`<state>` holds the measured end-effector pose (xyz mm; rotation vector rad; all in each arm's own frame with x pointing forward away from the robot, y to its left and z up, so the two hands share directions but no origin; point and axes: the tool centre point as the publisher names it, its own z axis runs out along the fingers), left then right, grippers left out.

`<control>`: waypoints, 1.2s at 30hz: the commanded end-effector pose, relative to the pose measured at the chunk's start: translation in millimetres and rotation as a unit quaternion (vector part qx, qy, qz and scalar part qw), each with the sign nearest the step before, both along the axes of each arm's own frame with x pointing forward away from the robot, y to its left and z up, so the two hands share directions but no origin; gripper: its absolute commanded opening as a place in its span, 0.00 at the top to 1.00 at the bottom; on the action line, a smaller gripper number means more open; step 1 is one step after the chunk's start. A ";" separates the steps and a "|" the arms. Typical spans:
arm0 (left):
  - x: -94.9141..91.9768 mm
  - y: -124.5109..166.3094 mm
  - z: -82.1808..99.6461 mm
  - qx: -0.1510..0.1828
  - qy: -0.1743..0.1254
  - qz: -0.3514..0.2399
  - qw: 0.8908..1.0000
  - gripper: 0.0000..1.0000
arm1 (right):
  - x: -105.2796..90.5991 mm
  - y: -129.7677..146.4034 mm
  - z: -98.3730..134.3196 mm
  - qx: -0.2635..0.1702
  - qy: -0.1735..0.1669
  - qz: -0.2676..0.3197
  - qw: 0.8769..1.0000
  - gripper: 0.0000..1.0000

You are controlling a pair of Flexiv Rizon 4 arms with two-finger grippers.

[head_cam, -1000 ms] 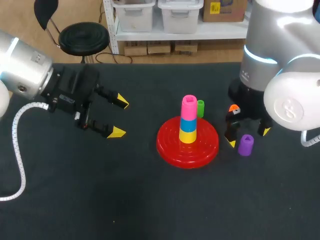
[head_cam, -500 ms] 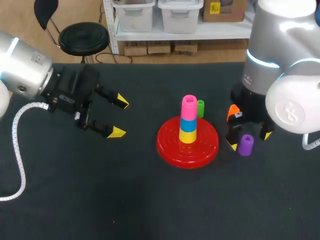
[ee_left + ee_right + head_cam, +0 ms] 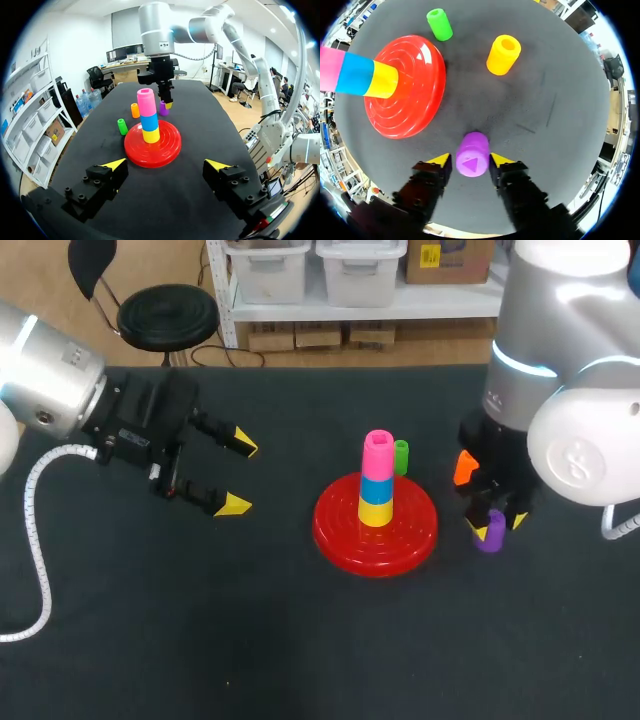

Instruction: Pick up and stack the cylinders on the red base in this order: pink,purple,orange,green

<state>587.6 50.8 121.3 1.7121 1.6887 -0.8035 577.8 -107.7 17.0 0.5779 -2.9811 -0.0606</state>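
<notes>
- The red ridged round plastic base (image 3: 335,525) is sitting in the middle of the dark table (image 3: 300,640). It is carrying a column of three plastic cylinders: yellow (image 3: 376,512) at the bottom, blue (image 3: 377,487) in the middle and pink (image 3: 378,452) on top. Pink being in place already, I judge purple to be the piece now due.
- The right gripper (image 3: 498,527) is reaching straight down at the table just beside the base's right edge, so the right arm is by far the nearer one for the coming lift.
- Its fingers (image 3: 440,167) are straddling the small purple plastic cylinder (image 3: 472,161) from two sides and appear to be pinching it.
- The left gripper (image 3: 238,475) is hanging well apart from the base on the left. Its yellow tips are spreading wide with nothing between them, and it is pointing toward the stack.
- The orange plastic cylinder (image 3: 464,468) is standing on the table near the purple one, on the side farther from me.
- The purple cylinder is standing upright on the table, not yet lifted. Its long axis is running along the right fingers, so the wrist view is showing its top end-on. The stack is lying to its left, and the carry will need height to clear the pink top.
- The small green plastic cylinder (image 3: 401,456) is waiting just behind the base.
</notes>
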 end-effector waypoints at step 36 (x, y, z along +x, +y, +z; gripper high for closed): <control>-0.3 0.2 -1.1 -0.001 -0.001 0.000 1.000 0.00 | 16.3 -18.5 72.0 -0.005 -0.070 0.002 0.998 1.00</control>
